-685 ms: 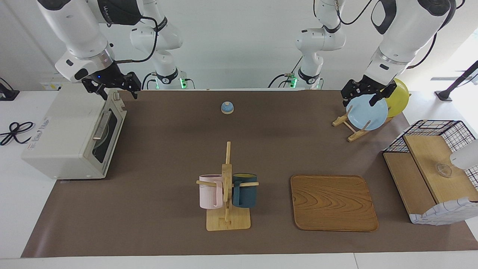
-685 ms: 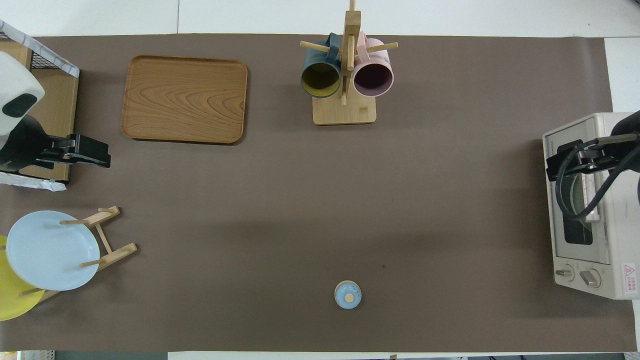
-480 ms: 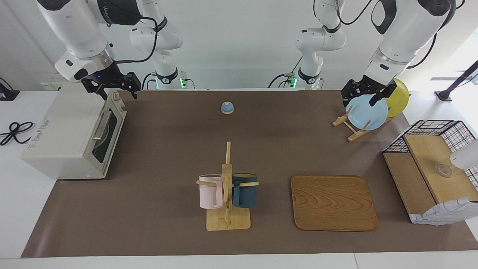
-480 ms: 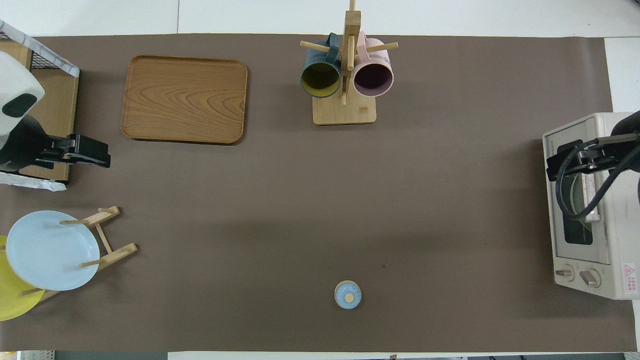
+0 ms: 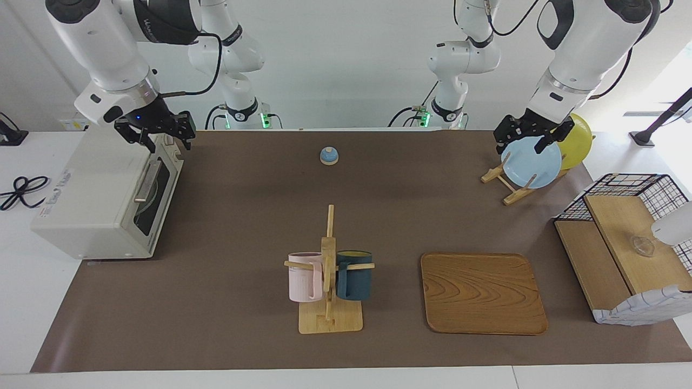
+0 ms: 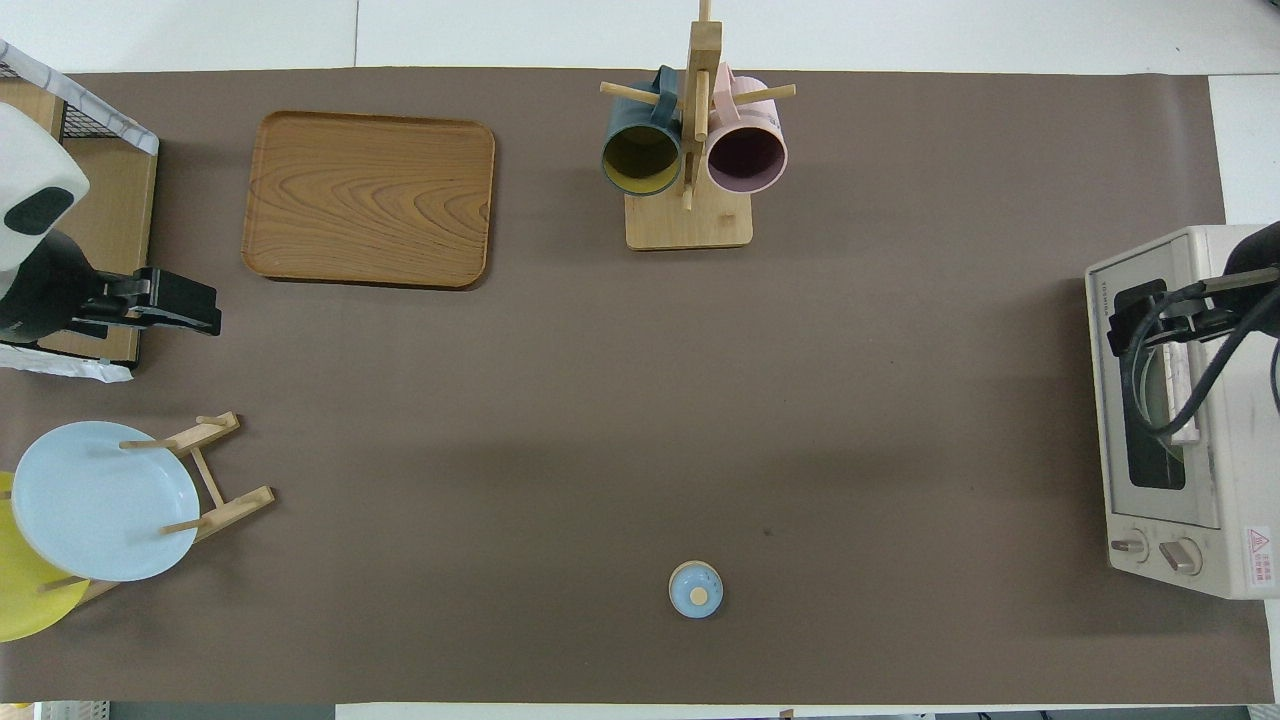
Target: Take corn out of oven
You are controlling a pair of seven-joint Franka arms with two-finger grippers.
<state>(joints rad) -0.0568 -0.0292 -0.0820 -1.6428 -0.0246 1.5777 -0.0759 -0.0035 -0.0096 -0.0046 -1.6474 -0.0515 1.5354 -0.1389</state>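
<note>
Hovering over the closed toaster oven [image 5: 102, 194] at the right arm's end of the counter [image 5: 243, 216], right end effector [image 5: 157, 135] fingers apart, seemingly lining up for the door handle [image 5: 145, 181]; corn unseen, presumably inside; left end effector [image 5: 532, 138], fingers apart, waiting over the plate rack [image 5: 508, 186].

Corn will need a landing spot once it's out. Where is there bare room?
The brown mat is bare between the cream-white toaster oven, the wooden mug rack and the small blue bell. The wooden tray is empty too. It is crowded around the plate rack and wire basket.
</note>
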